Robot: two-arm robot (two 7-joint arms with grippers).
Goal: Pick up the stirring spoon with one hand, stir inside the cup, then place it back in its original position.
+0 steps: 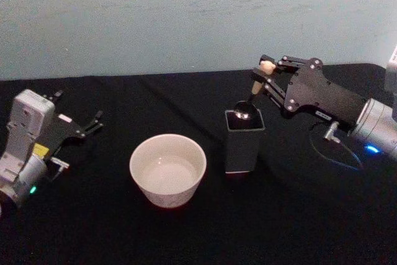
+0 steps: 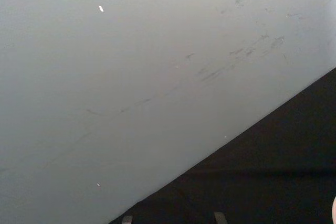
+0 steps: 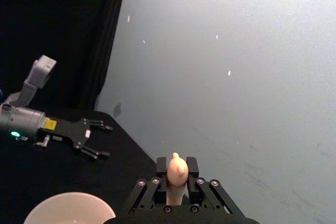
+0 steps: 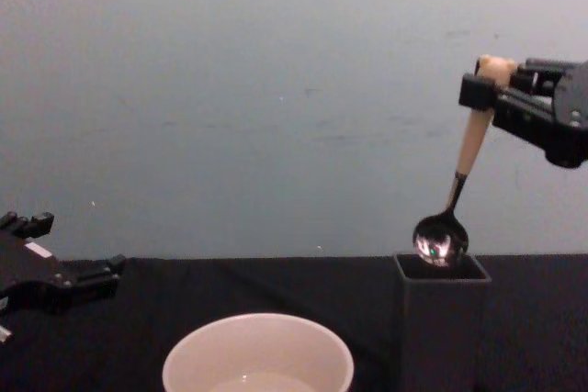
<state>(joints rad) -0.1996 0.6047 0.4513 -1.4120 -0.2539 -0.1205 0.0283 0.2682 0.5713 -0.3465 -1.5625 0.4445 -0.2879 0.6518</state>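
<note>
I have the right gripper (image 1: pixel 268 74) closed on the bear-topped end of the slim beige-handled stirring spoon (image 4: pixel 470 149). The spoon hangs nearly upright, its shiny metal bowl level with the square mouth of the tall dark grey box-shaped holder (image 1: pixel 244 144) and directly over it. The wide round cream-white cup (image 1: pixel 167 169) stands on the black-draped table (image 1: pixel 298 215), just beside the holder on the robot's left.

The left gripper (image 1: pixel 87 128) rests parked at the table's left side, fingers spread and holding nothing.

In my judgement the spoon is either leaving or re-entering the holder; I cannot tell which. If stirring remains, my next move requires clearing the rim, then carrying the spoon leftward over the cup.
</note>
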